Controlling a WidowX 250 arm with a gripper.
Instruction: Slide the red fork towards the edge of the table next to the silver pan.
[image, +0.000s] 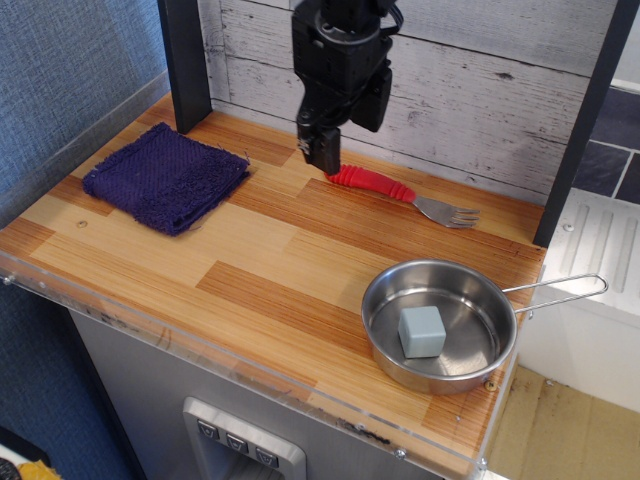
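The red fork (378, 184) lies at the back of the wooden table (250, 262), its ribbed handle to the left and its silver tines to the right. My gripper (345, 148) hangs just above the left end of the handle, jaws apart and holding nothing; its nearer finger (322, 152) hides the handle's tip. The silver pan (386, 292) sits at the front right corner by the table's clear rim, its wire handle pointing right over the edge.
A pale blue-grey block (421, 331) lies inside the pan. A folded purple cloth (165, 176) lies at the back left. A white plank wall and two dark posts stand behind the table.
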